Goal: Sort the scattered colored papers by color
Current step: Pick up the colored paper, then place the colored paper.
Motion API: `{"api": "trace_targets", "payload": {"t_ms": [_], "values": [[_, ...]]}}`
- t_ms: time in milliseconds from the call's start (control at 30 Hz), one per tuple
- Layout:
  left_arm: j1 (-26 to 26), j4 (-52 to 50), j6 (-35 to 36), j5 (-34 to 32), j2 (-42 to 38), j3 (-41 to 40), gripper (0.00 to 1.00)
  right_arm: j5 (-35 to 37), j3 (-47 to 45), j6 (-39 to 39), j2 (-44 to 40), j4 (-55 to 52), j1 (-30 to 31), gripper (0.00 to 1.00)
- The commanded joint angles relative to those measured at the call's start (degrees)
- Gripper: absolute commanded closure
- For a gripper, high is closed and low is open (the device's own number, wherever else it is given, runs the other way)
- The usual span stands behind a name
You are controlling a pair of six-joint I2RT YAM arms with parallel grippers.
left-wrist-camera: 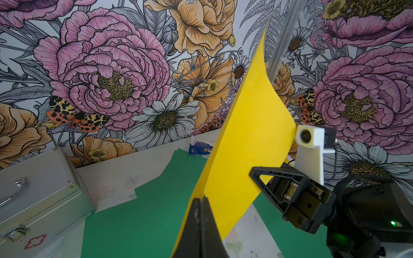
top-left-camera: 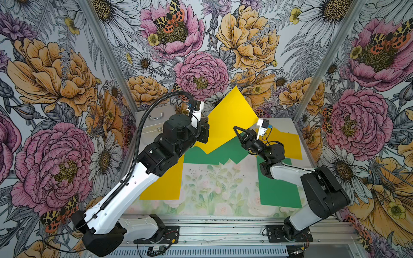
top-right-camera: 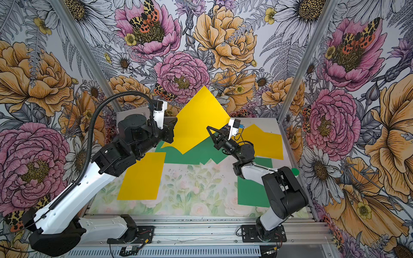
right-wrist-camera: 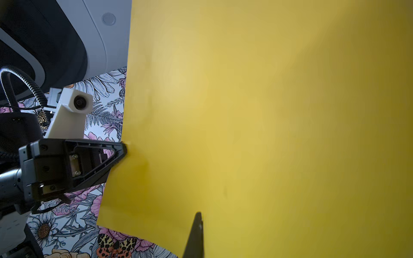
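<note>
Floral mat: green sheets and more yellow sheets lie flat below both claws.
Left claw: clamped tight on raised yellow sheet.
Right claw: closed on the same sheet's opposite edge.

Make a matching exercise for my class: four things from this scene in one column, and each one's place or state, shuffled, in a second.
1 raised yellow sheet
2 silver metal case
3 blue-and-white packet
4 flat yellow sheet

A on the table, partly under the left arm
B at the back wall, past the green paper
C pinched by left gripper and right gripper
D closed, far left corner

Pairs: 1-C, 2-D, 3-B, 4-A
</note>
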Motion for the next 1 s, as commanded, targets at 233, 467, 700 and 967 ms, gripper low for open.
{"api": "trace_targets", "payload": {"t_ms": [233, 467, 700, 967], "values": [[9.1, -2.5, -8.5, -1.7, -7.2, -7.6, 0.04, -2.6, 3.7, -0.9, 2.4, -5.1, -0.8, 1.0], [21.7, -7.8, -15.8, 1.5, -14.1, -14.3, 0.02, 4.1, 14.4, -27.0, -3.8, -52.0, 5.6, 1.0], [29.9, -9.9, -19.5, 5.5, -17.2, -18.5, 0.02, 8.4, 30.6, -36.2, 0.4, -82.1, 10.5, 1.0], [36.6, -10.0, -21.1, 9.1, -19.5, -21.1, 0.02, 10.1, 37.8, -41.6, 3.1, -92.8, 17.6, 1.0]]}}
